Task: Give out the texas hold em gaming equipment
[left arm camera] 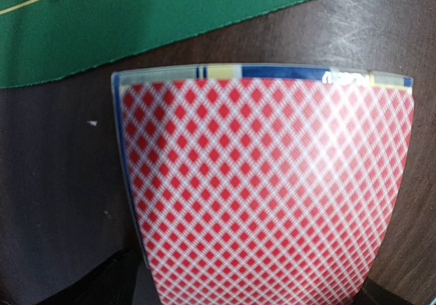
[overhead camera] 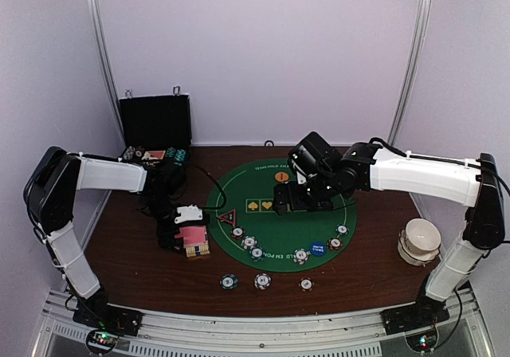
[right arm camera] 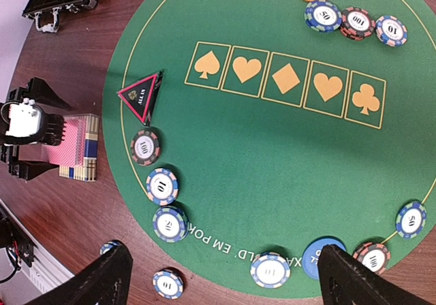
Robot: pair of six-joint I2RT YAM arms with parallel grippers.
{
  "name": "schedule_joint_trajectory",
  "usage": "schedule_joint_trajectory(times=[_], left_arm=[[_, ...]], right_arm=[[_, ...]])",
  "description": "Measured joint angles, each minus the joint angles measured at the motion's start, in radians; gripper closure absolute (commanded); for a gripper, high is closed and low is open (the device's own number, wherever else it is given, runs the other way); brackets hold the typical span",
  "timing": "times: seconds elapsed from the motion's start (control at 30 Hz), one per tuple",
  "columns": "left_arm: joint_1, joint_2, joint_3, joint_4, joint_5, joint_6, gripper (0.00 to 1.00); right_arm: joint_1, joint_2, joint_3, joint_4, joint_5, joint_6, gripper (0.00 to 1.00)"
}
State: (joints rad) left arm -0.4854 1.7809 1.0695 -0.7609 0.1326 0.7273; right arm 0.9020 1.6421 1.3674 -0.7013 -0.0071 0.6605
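Left fingers [right arm camera: 42, 95]: we see them clamped on a pink card [left arm camera: 272, 182], beside the mat [right arm camera: 259, 182]
Right fingers [right arm camera: 109, 278]: wide, empty, over the mat
Chips [right arm camera: 162, 186]: along mat's edge

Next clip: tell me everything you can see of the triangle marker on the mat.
The triangle marker is a flat black triangle with a red border, a small gold emblem and pale lettering. It looks like plastic. It lies flat on the green mat near its edge, beside the spade box. One tip points at a dark striped chip, close but apparently apart. No jaws touch it.
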Motion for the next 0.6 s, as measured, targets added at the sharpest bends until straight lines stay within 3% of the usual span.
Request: schedule_joint_trajectory(times=[0.47, 0.6], left_arm=[[-0.003, -0.023, -0.039, 0.061, -0.003, -0.011, 0.31], [-0.006, -0.031, -0.048, 0.069, 0.001, -0.003, 0.46]], right_arm=[[0.0, 0.0, -0.011, 0.019, -0.032, 0.002, 0.05], [0.0, 0.0, -0.011, 0.019, -0.043, 0.003, 0.06]])
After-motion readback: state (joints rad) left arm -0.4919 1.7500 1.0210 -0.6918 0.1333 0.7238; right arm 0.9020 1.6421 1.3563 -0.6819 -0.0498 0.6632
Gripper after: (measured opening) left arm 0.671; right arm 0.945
